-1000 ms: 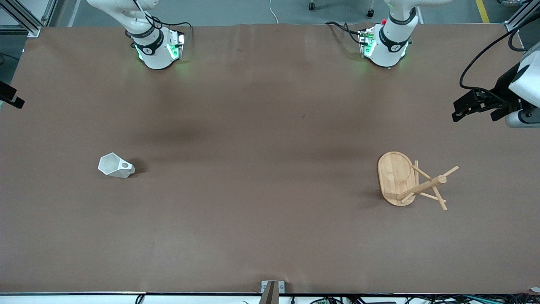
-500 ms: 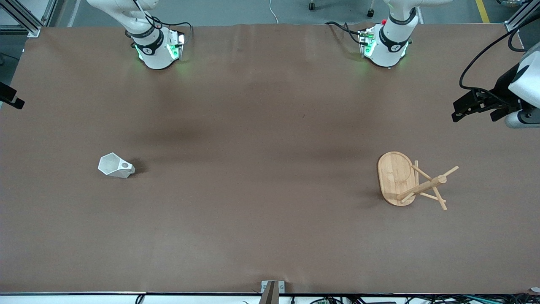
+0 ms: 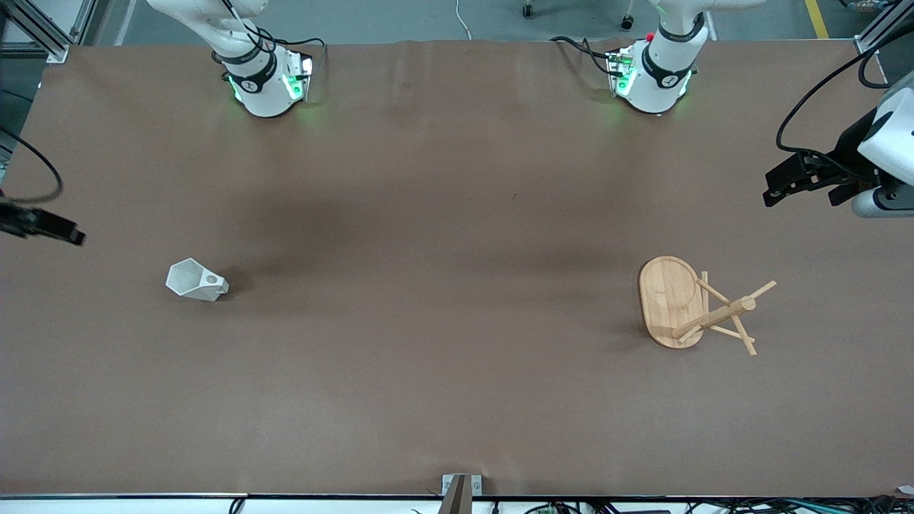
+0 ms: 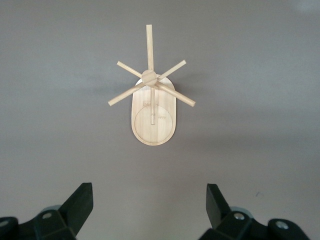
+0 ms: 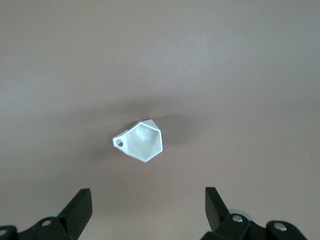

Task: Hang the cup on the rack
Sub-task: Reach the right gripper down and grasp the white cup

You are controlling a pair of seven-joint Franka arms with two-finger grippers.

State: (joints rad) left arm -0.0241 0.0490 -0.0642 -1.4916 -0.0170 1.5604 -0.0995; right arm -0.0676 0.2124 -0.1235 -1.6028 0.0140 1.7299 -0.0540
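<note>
Sitting untouched on desk (image 3: 457, 400): cup (image 3: 194, 279), rack (image 3: 689, 303) well apart; left pincer (image 4: 149, 212) and right pincer (image 5: 148, 214) hovering open, nothing grasped yet.

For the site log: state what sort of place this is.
Most likely a robotics lab test bench: two robot arm bases bolted along a brown-covered table, aluminium framing at its corner, and only a cup and a wooden rack laid out.
</note>
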